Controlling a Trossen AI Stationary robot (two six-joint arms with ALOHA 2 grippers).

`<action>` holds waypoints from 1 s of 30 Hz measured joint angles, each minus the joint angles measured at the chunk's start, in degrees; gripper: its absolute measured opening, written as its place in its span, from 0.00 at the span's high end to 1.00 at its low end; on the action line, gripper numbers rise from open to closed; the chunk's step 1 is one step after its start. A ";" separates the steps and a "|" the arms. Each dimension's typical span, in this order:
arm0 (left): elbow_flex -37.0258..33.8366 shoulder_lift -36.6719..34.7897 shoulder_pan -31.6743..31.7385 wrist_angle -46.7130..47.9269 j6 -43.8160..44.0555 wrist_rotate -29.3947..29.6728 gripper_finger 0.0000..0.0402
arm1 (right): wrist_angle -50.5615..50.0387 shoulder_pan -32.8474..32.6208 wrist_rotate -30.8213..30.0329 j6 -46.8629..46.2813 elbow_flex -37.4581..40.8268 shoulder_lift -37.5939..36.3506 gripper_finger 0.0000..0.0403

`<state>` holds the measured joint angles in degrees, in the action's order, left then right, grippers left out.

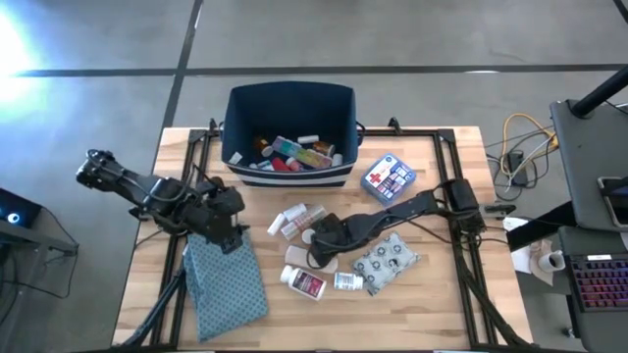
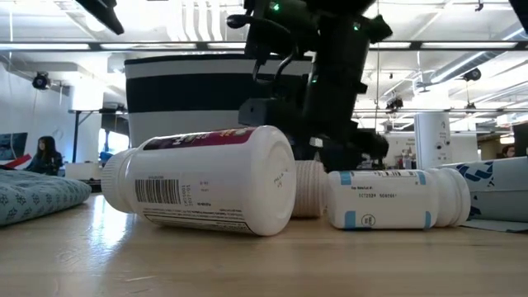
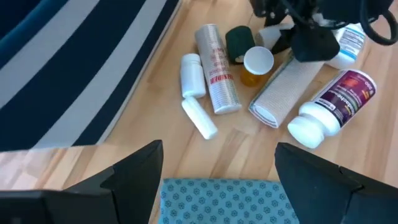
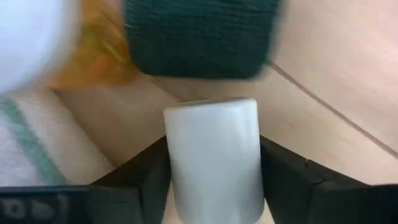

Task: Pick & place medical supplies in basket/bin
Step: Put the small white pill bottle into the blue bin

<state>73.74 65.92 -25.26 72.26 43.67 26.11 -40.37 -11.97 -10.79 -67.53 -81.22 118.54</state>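
Right gripper [image 4: 211, 180] is lowered into the loose supplies in front of the bin [image 1: 289, 108], its fingers set against both sides of a small white cylinder [image 4: 212, 155]; a dark green roll [image 4: 199, 37] lies just beyond. Left gripper [image 3: 217, 180] is held open over the teal cloth [image 1: 226, 279], left of the pile. Several supplies are seen inside the bin. The red-cross box [image 1: 389, 177] lies right of the bin, the pouch [image 1: 388, 260] well in front on the surface [image 1: 442, 314].
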 joint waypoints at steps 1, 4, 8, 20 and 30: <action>-0.68 -0.75 -0.26 -0.02 0.52 0.01 0.29 | -1.90 -0.05 -0.53 -0.18 -0.59 -0.43 0.54; -3.24 -3.05 -0.87 -0.01 2.07 0.02 0.29 | -4.94 -0.13 -2.71 -0.09 -3.17 -2.91 0.61; -7.08 -6.39 -1.26 0.00 4.38 1.25 0.29 | -5.86 -1.11 -10.01 3.97 -6.27 -8.78 0.61; -20.32 -14.39 -1.35 -10.63 7.75 3.91 0.29 | 4.57 8.60 -30.19 23.78 -17.21 -22.94 0.52; -30.64 -14.48 -1.22 -18.31 14.62 5.22 0.29 | -1.11 31.99 -6.20 30.99 -28.11 -13.01 0.46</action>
<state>43.10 51.44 -26.48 53.95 58.29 31.33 -41.49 20.02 -16.99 -36.54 -109.33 105.53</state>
